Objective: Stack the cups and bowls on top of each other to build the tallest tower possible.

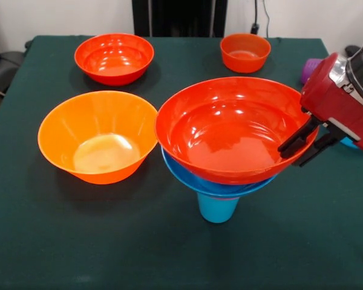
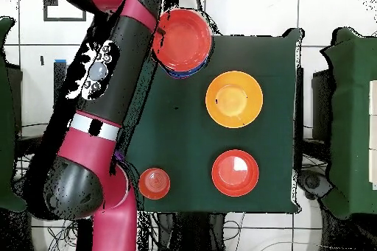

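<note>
The light blue cup (image 1: 217,208) props the tower, topped by a large red-orange bowl (image 1: 230,130). The tool (image 1: 304,144) sits at that bowl's rim, its two fingers (image 1: 296,138) close together straddling the rim. Beside the tower on the surface (image 1: 169,254) stands a yellow-orange bowl (image 1: 98,136).

— What do we see under everything?

— We see a table (image 1: 60,241) covered in a dark green cloth, slightly creased, filling most of the front view.

— And behind it?

— We make out a pale wall (image 1: 54,15), a dark upright panel (image 1: 178,17) at the middle, and a black cable (image 1: 256,18) hanging down to the right of it.

— The floor?

— From overhead we see light tiles (image 2: 324,9) with thin dark joints. 2 more tables with dark green cloths (image 2: 346,115) flank the table, 1 on each side.

— The light?

— We find it even and soft.
</note>
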### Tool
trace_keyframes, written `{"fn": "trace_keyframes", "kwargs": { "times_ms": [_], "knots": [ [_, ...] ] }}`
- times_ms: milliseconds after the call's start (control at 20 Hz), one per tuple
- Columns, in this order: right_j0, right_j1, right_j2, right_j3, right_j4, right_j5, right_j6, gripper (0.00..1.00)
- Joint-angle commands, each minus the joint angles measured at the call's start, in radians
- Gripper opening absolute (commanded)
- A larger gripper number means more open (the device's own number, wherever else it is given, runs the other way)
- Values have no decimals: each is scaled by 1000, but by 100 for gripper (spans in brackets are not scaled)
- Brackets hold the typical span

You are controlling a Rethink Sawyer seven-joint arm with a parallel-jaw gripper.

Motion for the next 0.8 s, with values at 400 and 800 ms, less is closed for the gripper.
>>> {"fn": "trace_keyframes", "kwargs": {
  "times_ms": [400, 800],
  "knots": [
    [11, -10, 137, 20, -151, -81, 83, 0],
    [36, -18, 213, 50, -214, -105, 66, 0]
  ]
}}
